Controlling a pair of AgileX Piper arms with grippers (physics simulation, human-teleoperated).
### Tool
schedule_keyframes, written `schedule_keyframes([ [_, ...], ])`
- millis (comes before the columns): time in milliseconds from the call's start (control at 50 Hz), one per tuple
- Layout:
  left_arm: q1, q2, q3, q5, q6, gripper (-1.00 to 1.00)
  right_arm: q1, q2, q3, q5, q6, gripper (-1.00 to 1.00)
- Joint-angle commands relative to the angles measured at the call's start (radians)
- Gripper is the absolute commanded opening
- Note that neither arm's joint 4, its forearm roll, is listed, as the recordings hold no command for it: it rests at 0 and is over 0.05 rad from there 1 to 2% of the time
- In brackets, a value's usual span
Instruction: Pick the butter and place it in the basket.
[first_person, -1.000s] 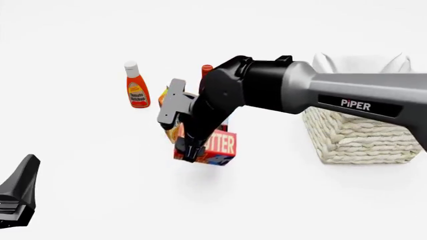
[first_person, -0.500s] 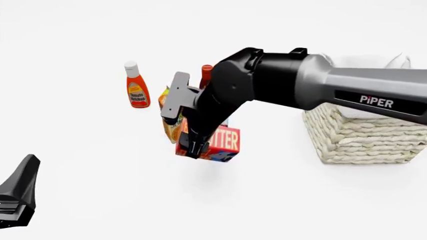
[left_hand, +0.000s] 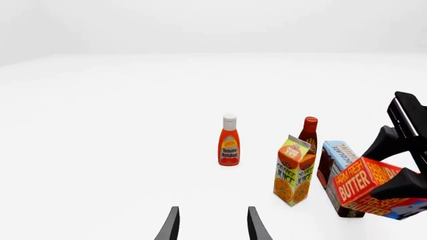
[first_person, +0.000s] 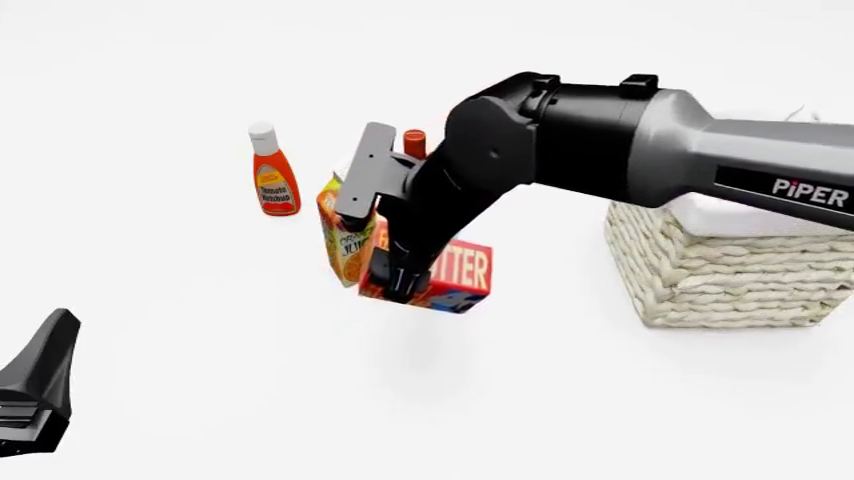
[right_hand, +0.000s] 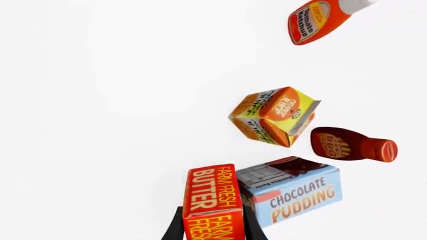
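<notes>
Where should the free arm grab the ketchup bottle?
Around the orange middle of the ketchup bottle, jaws either side, coming in level from the near side. It stands upright, apart from the juice carton, and its white cap is narrower and probably slippier.

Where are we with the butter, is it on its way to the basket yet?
Done: the right end effector is shut on the butter, which hangs tilted above the table in front of the orange juice carton. In hand: carrying it. Left: moving it across to the basket, which stands off to the right, and releasing. The left end effector is open and idle.
</notes>
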Motion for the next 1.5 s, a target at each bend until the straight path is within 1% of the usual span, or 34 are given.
schedule_keyframes([
  [20,0.0,0.0,0.0,0.0,0.0,1.0,-0.007,-0.032,-0.005,0.001,0.026,-1.0],
  [240,0.0,0.0,0.0,0.0,0.0,1.0,-0.025,-0.047,-0.018,0.007,0.034,-1.0],
  [360,0.0,0.0,0.0,0.0,0.0,1.0,-0.033,-0.061,-0.044,0.027,0.051,-1.0],
  [660,0.0,0.0,0.0,0.0,0.0,1.0,-0.052,-0.091,-0.037,0.028,0.051,-1.0],
  [700,0.0,0.0,0.0,0.0,0.0,1.0,-0.065,-0.106,-0.033,0.026,0.051,-1.0],
  [820,0.0,0.0,0.0,0.0,0.0,1.0,-0.065,-0.106,-0.033,0.026,0.051,-1.0],
  [860,0.0,0.0,0.0,0.0,0.0,1.0,-0.086,-0.139,-0.034,0.038,0.051,-1.0],
  [980,0.0,0.0,0.0,0.0,0.0,1.0,-0.095,-0.151,-0.036,0.042,0.055,-1.0],
  [1040,0.0,0.0,0.0,0.0,0.0,1.0,-0.116,-0.163,-0.037,0.037,0.051,-1.0],
  [1240,0.0,0.0,0.0,0.0,0.0,1.0,-0.146,-0.177,-0.058,0.039,0.056,-1.0],
  [1260,0.0,0.0,0.0,0.0,0.0,1.0,-0.163,-0.176,-0.071,0.032,0.063,-1.0],
  [1340,0.0,0.0,0.0,0.0,0.0,1.0,-0.171,-0.171,-0.082,0.032,0.088,-1.0],
  [1500,0.0,0.0,0.0,0.0,0.0,1.0,-0.18,-0.167,-0.084,0.028,0.096,-1.0],
])
